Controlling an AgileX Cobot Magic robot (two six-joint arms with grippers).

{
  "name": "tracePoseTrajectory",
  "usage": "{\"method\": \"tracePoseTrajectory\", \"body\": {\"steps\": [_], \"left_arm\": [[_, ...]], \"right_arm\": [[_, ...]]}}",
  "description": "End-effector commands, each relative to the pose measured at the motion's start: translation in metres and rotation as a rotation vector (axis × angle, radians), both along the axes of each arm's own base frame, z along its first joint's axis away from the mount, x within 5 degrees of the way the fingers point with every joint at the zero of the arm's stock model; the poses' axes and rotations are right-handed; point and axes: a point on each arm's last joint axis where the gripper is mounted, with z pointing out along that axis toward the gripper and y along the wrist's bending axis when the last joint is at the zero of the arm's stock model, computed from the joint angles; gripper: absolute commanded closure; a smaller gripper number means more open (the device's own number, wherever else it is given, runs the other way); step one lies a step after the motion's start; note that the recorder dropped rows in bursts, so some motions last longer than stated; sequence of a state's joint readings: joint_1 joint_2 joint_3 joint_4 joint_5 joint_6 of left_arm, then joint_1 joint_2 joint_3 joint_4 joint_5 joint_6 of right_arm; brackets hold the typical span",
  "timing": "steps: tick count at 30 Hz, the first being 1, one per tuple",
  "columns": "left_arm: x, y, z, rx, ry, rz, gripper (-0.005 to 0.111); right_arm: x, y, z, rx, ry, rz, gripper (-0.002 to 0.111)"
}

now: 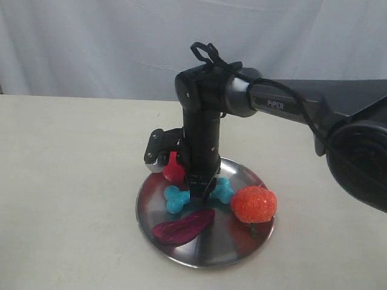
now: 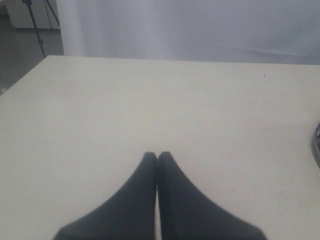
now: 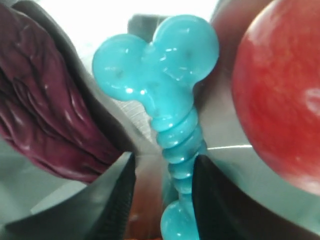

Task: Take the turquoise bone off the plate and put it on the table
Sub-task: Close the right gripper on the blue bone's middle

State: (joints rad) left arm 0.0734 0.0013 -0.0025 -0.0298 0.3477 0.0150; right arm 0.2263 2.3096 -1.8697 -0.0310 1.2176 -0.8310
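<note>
I am at the grasping step: my right end effector [image 3: 163, 157] straddles, jaws apart, the ribbed shaft of the turquoise rubber bone [image 3: 165, 75] lying on the round shiny silver metal plate [image 1: 181, 254]; next, I judge, close and lift toward the beige worktop [image 1: 72, 181].

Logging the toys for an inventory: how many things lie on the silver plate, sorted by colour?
turquoise bone: 1
dark purple piece: 1
orange-red fruit: 1
red piece, partly hidden: 1
Total on the plate: 4
</note>
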Motion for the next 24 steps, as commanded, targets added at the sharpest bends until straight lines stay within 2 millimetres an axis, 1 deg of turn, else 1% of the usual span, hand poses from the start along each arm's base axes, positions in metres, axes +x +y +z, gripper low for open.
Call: {"method": "tracePoseTrajectory", "body": {"steps": [1, 9, 20, 24], "left_arm": [[0.0001, 0.0002, -0.0003, -0.007, -0.005, 0.005, 0.107], [0.0001, 0.0002, -0.0003, -0.007, -0.005, 0.005, 0.107], [0.0001, 0.0002, -0.0003, -0.007, -0.005, 0.005, 0.107], [0.0001, 0.0002, -0.0003, -0.007, -0.005, 0.005, 0.107]], "right_arm": [[-0.0004, -0.0010, -0.0085, -0.012, 0.022, 0.001, 0.070], [0.0001, -0.0022, -0.0173, -0.031, 0.037, 0.007, 0.070], [0.0002, -0.0026, -0.0163, -0.034, 0.034, -0.003, 0.070], [0.0020, -0.0052, -0.0145, -0.064, 0.019, -0.013, 0.070]]}}
